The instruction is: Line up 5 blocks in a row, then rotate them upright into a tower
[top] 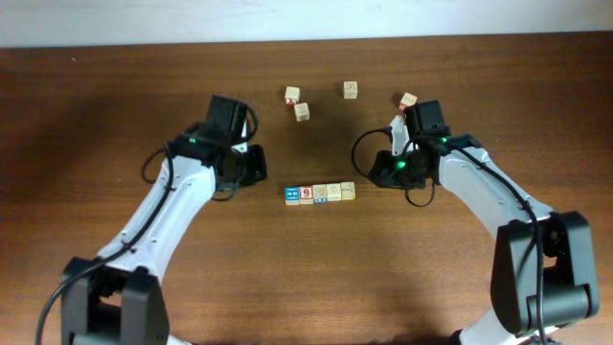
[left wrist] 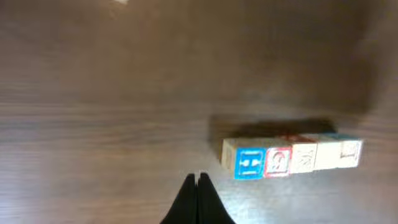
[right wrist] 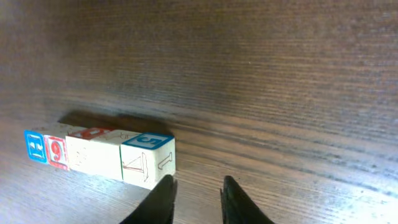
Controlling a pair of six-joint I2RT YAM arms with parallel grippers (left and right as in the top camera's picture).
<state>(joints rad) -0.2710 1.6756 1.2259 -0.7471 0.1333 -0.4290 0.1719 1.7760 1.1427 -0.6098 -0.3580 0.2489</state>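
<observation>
Overhead: five blocks point(top: 320, 193) sit in one tight row at centre frame on the brown desk point(top: 96, 96), side by side and touching. From picture left they run blue block point(top: 291, 195), red 9 block point(top: 306, 194), a blue-marked one, a pale one, then the pale end block point(top: 347, 191). The row tilts very slightly up toward picture right.

Left wrist view: left hand point(left wrist: 198, 178) at bottom centre, its fingers point(left wrist: 208, 202) pressed together into one dark point, closed on nothing. The row lies at lower right of that frame, blue block nearest, clear of the tips. Overhead, this hand sits left of the row and a little higher in frame, apart from it.

Right wrist view: right hand point(right wrist: 198, 183) at bottom centre, fingertips point(right wrist: 163, 194) parted with bare desk between them, nothing gripped. The row lies at lower left, end block nearest, a blue mark on its top face. The frame-left fingertip is just beside that block's lower corner; contact cannot be told. Overhead, this hand sits right of the row, near the end block.

Four loose cubes point(top: 351, 89) lie across the upper frame, well apart from the row: two close together at upper centre, one to their right, one red-marked just beside the right arm point(top: 479, 182)
</observation>
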